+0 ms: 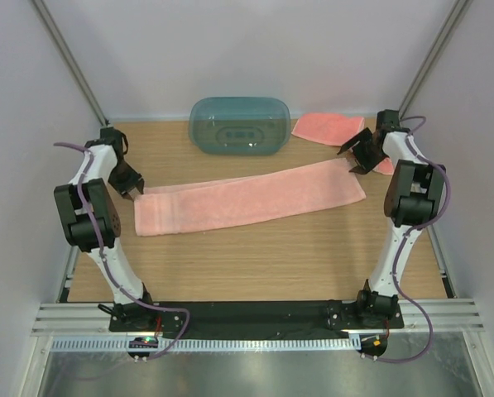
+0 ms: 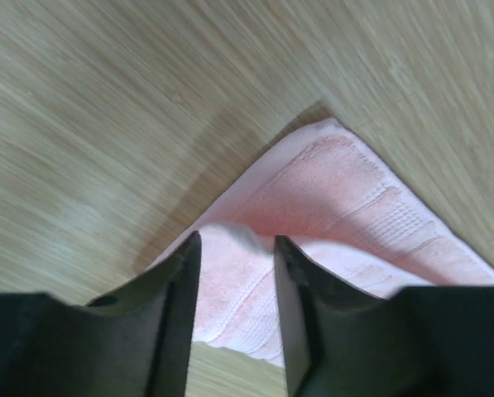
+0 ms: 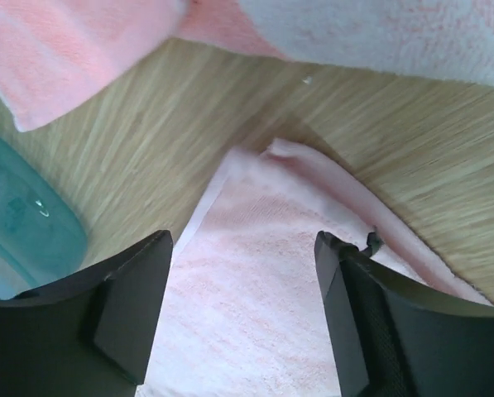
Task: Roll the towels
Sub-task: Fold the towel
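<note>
Tabletop [image 1: 255, 256] wood-grained, walls [image 1: 247, 50] pale grey, left end effector [image 2: 237, 244], right end effector [image 3: 242, 244] both parted, empty

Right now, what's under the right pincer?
The long towel's end, lying on the table, sits below the open right pincer. From above, the arm hides part of the small towel behind it.

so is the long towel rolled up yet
No, the long towel lies flat, stretched out across the table.
</note>
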Controlling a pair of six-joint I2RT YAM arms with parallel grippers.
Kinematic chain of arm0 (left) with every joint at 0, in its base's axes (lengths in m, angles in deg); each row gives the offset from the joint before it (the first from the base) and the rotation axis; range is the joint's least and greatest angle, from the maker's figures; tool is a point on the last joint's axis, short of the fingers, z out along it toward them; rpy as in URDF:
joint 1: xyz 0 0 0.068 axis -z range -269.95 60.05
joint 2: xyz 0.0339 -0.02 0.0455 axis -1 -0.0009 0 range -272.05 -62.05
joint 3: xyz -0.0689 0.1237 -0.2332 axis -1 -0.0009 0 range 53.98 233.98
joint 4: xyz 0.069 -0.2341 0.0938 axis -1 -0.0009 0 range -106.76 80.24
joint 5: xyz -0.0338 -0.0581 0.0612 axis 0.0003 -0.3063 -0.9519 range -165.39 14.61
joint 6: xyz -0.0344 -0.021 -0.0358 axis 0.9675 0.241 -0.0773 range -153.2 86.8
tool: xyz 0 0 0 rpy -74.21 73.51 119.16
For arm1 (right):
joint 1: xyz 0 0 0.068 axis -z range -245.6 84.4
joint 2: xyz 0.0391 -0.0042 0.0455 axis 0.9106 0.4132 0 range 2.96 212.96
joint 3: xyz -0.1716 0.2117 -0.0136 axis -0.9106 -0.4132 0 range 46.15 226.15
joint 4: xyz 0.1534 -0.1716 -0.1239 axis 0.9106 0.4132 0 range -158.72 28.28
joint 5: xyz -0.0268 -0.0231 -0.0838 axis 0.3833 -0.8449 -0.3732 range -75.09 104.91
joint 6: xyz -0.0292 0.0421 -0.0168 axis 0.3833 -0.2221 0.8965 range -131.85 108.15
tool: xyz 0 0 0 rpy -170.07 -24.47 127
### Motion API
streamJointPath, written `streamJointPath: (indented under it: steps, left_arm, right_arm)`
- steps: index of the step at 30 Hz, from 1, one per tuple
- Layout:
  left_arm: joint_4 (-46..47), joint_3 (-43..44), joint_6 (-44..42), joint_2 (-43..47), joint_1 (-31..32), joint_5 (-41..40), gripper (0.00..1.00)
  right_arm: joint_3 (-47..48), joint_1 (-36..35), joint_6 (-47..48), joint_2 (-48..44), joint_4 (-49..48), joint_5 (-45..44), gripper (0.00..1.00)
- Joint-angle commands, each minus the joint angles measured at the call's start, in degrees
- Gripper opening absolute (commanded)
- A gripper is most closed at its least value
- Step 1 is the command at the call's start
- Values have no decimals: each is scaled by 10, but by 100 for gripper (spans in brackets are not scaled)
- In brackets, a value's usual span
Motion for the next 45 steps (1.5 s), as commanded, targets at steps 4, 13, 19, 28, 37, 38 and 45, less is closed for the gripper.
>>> streamJointPath:
  steps: [4,13,19,28,37,38,45]
  left_arm:
    - [20,-11,-11,104,18,-52,59]
    - [78,-204,48,302,209,-49,55]
    - [178,-315,81,343,316,20,47]
    - [272,-348,89,281,344,74,43]
    - [279,-350,75,192,339,19,38]
    - [278,-352,74,190,337,15,38]
    - [256,-373,46,206,284,-12,37]
  right_arm:
    - [30,-35,67,-141,24,-71,100]
    - [-225,-245,73,-318,-84,-17,59]
    - [-360,-369,-1,-301,-277,125,1]
    - [-363,-413,-12,-181,-361,188,1]
    - [-361,-378,11,-103,-395,222,1]
    - [-367,-366,14,-99,-397,224,1]
    - [-397,-306,35,-109,-397,255,1]
